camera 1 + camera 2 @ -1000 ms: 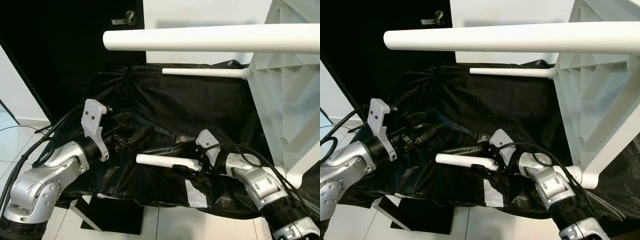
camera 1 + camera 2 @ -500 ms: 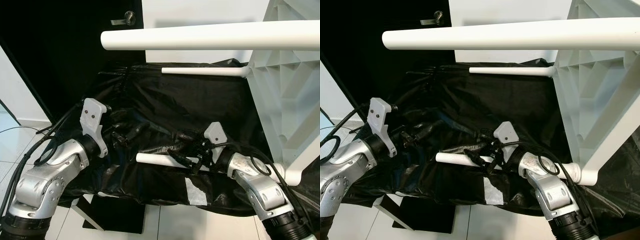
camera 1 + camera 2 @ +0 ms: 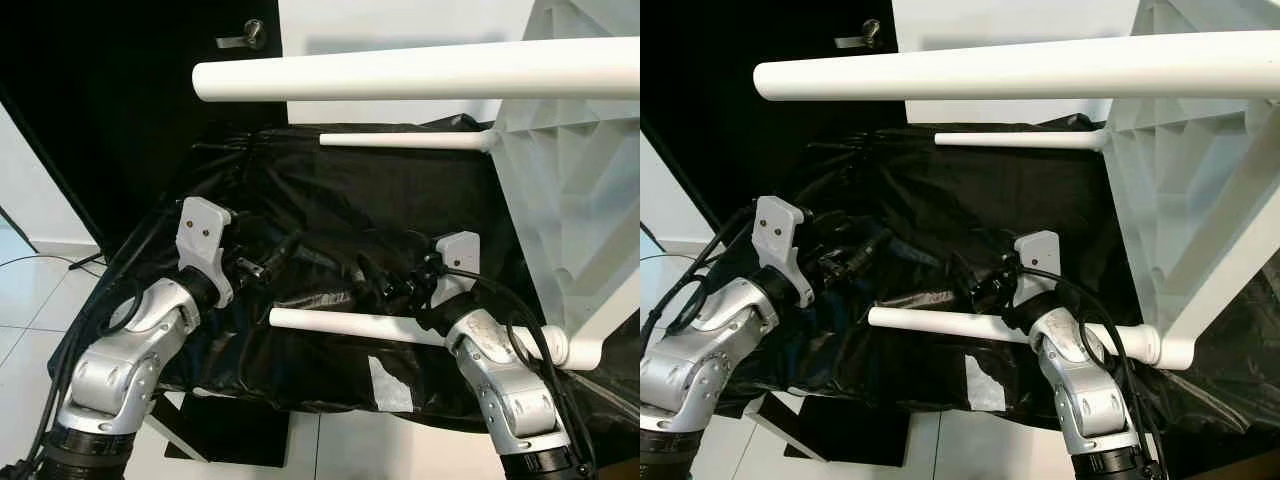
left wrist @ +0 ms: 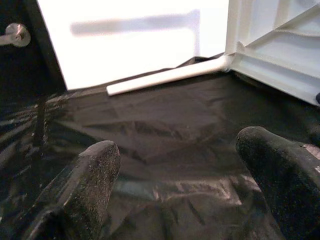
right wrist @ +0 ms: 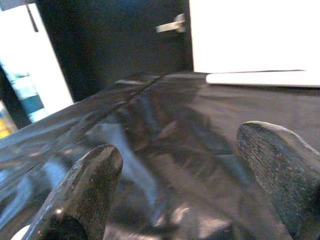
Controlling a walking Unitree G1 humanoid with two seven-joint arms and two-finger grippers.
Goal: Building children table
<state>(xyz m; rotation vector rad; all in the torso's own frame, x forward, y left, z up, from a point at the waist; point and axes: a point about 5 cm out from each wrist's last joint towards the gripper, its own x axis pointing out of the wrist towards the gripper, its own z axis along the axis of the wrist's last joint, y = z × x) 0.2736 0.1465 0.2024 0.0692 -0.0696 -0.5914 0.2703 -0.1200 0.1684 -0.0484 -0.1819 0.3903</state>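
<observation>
We saw a white children's table tipped on its side at our right, resting on a surface draped in black plastic sheeting. Three white legs jutted leftward from it: a top leg, a far leg, and a near leg lying low across the sheeting.

Our right gripper hovered just above the near leg, fingers apart and holding nothing. Our left gripper hovered over the sheeting further left, fingers likewise apart and empty.

We judged the near leg might not be seated firmly; a nudge from the right gripper could loosen or twist it.

The leg's socket was visible beside our right arm, and the table was cut off at the frame edge.
</observation>
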